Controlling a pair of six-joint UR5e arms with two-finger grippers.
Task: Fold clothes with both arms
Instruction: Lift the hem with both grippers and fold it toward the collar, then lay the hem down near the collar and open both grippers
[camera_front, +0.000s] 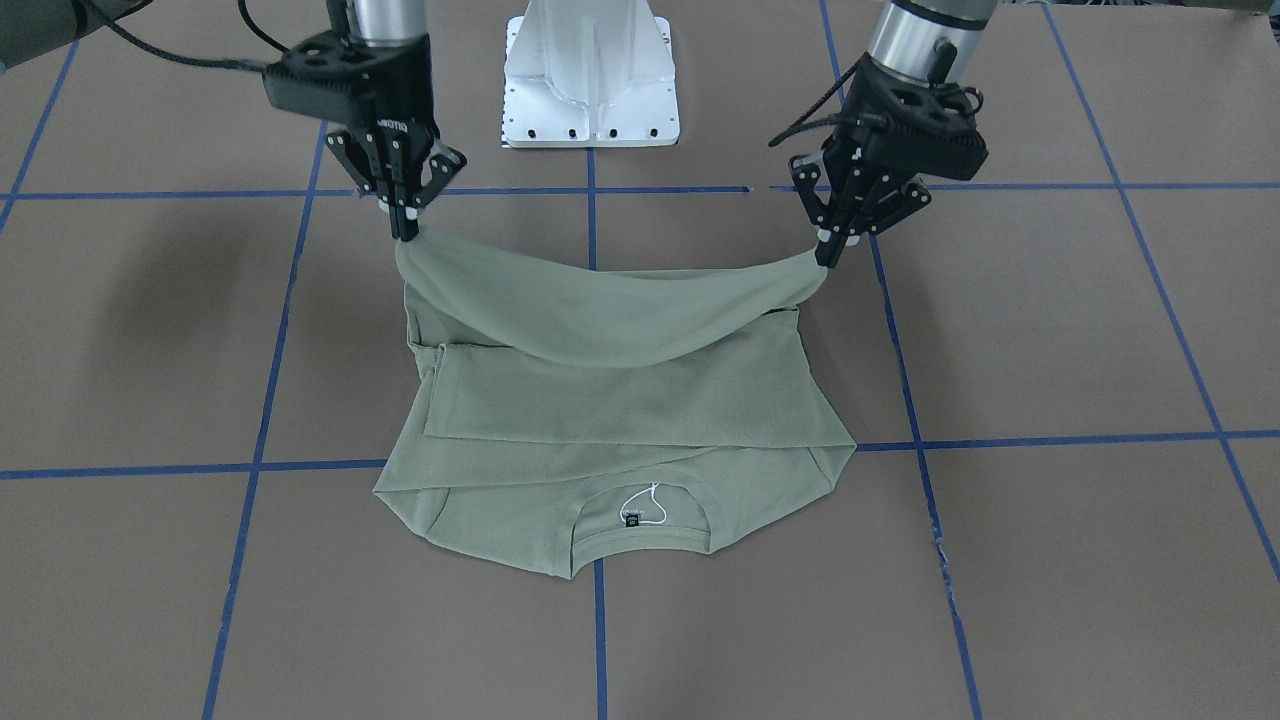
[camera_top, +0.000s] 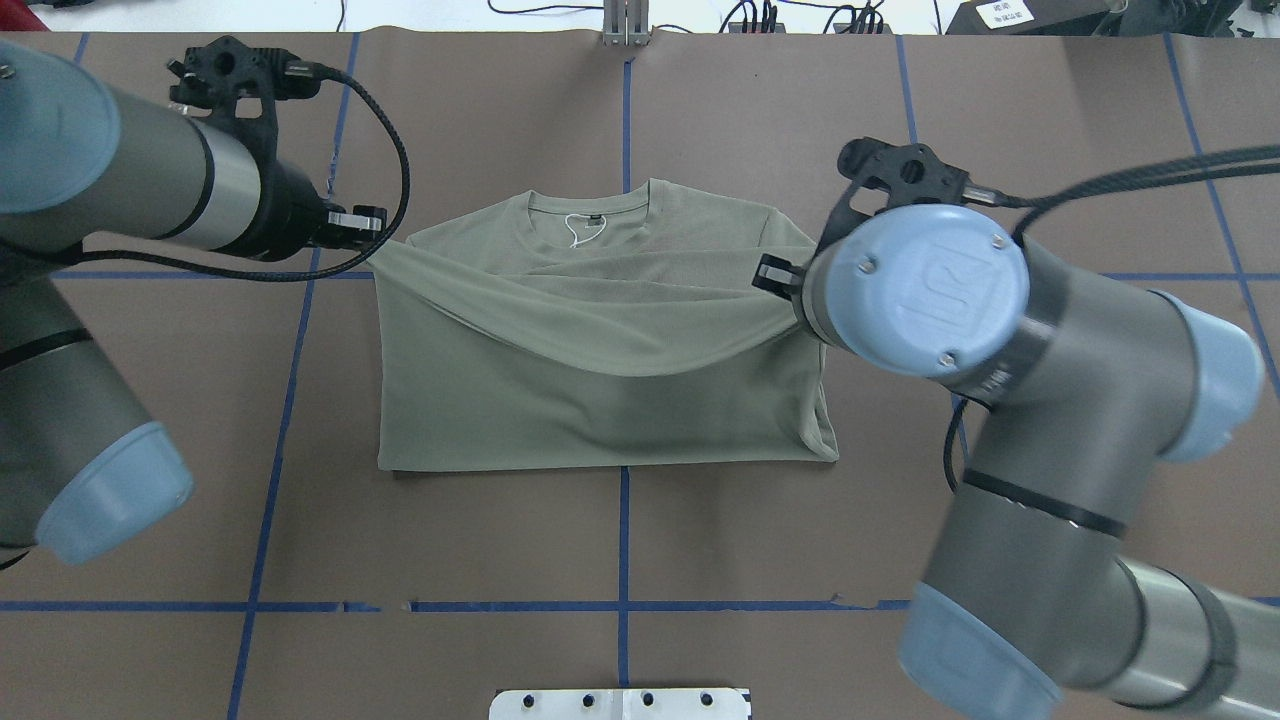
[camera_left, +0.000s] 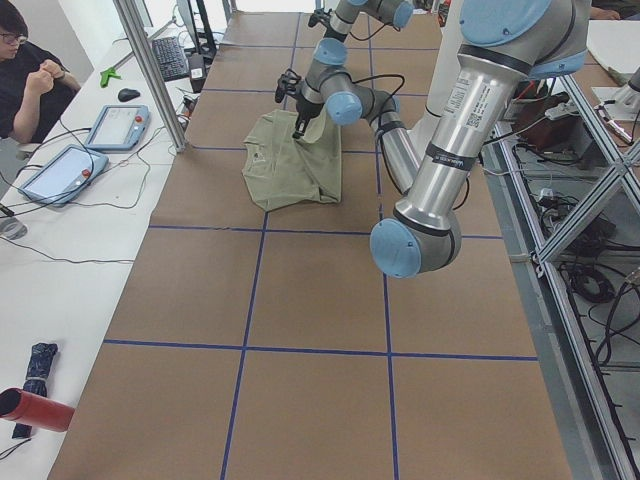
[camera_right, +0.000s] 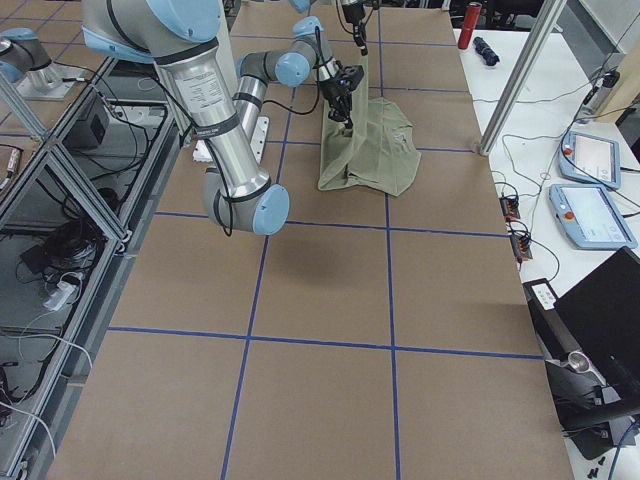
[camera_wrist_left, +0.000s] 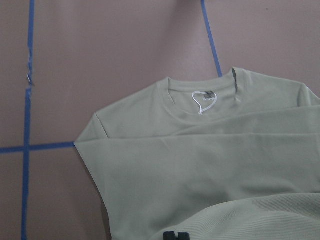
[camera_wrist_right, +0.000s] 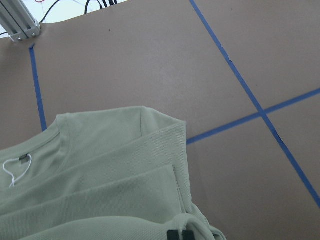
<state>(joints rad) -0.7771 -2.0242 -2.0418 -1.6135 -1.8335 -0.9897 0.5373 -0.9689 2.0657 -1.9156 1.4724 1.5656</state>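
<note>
Left gripper (camera_front: 833, 248) first: jaws pinched tight on one hem corner of the shirt (camera_front: 620, 400), holding it clear above the table (camera_front: 1080, 330). Through the middle, the lifted edge sags in a shallow curve between the two arms. The rest lies flat mid-table, with the collar (camera_front: 645, 545) toward the edge far from the robot and the fold line toward the robot's edge. The sleeves look tucked across the body.

Right gripper (camera_front: 405, 225): clamped on the opposite corner at about the same height. My read is that the heights are matched so the edge hangs level and can be laid toward the collar.

Hard to see: in the overhead view the right wrist's blue cap covers its fingertips. Both wrist cameras catch only a black sliver of finger at the bottom. No chest logo shows, and the side views are too small to judge either grip.
</note>
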